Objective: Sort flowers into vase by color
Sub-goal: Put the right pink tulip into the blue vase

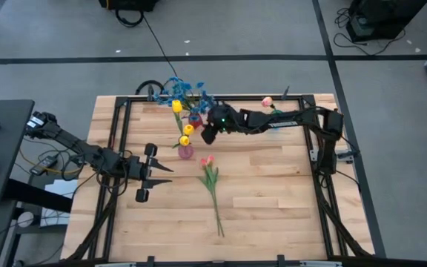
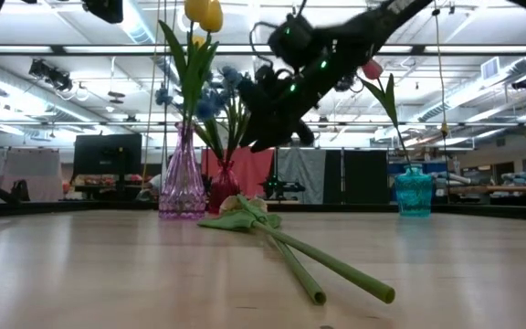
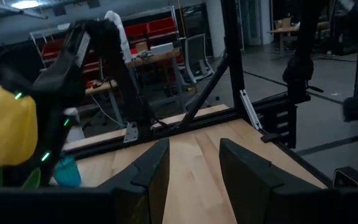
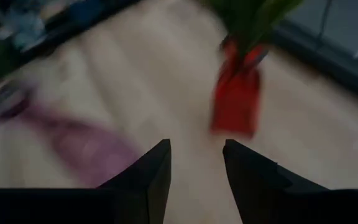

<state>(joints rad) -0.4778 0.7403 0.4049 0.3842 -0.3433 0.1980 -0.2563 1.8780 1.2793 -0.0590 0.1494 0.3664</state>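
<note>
Two pink tulips [image 1: 209,161] lie loose on the table's middle, their stems [image 1: 216,204] running toward the near edge; in the low view the pink tulips [image 2: 243,209] rest flat on the wood. A purple vase [image 1: 186,151] holds yellow tulips [image 1: 177,106]. A red vase [image 1: 194,119] holds blue sprays [image 1: 187,90]. A teal vase [image 2: 414,192] holds one pink tulip [image 1: 267,101]. My right gripper [image 1: 208,135] hovers open above the table beside the purple and red vases, holding nothing. My left gripper [image 1: 156,172] waits open at the table's left, also holding nothing.
The red and teal vases stand near the far edge, the purple vase nearer the middle, with the red vase [image 4: 235,102] and purple vase [image 4: 82,146] just under my right gripper [image 4: 194,158]. A black frame rail [image 1: 199,98] borders the table. Bare wood lies to the right of the lying tulips.
</note>
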